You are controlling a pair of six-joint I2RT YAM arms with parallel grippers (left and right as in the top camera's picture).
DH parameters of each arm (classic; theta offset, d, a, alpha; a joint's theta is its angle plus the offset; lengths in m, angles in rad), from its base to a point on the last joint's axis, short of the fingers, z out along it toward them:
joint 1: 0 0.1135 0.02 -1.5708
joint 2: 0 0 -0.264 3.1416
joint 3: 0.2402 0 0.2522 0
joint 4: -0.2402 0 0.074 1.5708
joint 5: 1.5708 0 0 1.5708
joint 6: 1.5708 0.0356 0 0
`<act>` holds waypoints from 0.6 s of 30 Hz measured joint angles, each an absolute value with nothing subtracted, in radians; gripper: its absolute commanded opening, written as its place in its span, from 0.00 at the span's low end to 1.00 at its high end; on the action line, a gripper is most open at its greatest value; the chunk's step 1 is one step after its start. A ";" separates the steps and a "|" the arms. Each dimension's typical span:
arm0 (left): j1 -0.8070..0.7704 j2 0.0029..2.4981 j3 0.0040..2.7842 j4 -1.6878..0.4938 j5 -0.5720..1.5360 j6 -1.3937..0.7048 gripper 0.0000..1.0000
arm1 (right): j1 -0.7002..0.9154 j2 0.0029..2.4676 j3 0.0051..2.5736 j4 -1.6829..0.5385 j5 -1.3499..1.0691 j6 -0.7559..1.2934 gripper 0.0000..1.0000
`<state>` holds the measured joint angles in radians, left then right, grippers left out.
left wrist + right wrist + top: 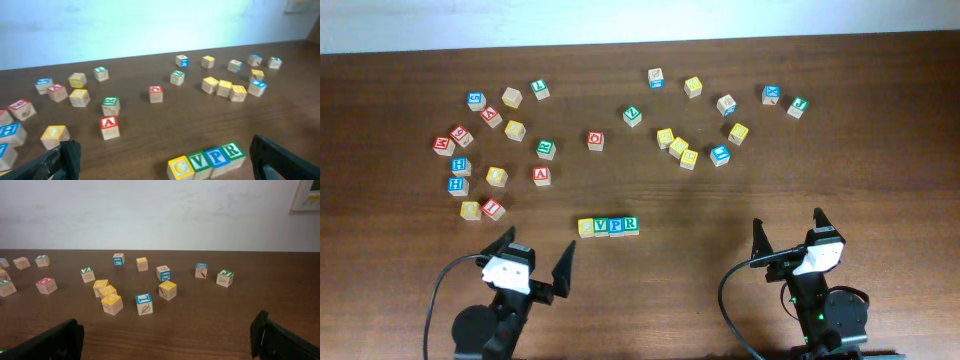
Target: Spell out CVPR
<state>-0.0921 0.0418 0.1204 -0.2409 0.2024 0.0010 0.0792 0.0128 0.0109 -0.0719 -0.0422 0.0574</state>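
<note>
Four lettered blocks stand in one row on the dark wooden table [660,200]. We read them left to right as the yellow C block [586,227], the green V block [601,226], the blue P block [616,226] and the green R block [631,225]. They sit side by side and touching, with the row tilted slightly. The row lies near the front of the table, between the two arms and closer to the left one.

The left gripper [532,252] hangs just in front of the row and to its left, its black fingers [563,265] spread wide and holding nothing. In the left wrist view the same row sits low in the frame, with the C block [181,167] nearest the camera and the R block [231,151] farthest along.

The right gripper [789,230] is well apart from the row on the right side, its fingers [280,340] also spread wide and empty.

Behind the row we see the remaining loose blocks in two scatters, one on the left and one on the right. A red A block [541,174] and a red O block [595,140] are the loose ones nearest the word, and a cluster of yellow blocks [677,147] lies farther right.
</note>
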 measured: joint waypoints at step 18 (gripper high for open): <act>0.102 0.014 0.015 -0.074 -0.087 0.001 0.99 | 0.079 0.013 0.011 -0.072 -0.042 0.057 0.98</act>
<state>0.1020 0.0143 0.0147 -0.0742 -0.0872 0.0013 0.0792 0.0128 0.0109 -0.0719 -0.0422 0.0570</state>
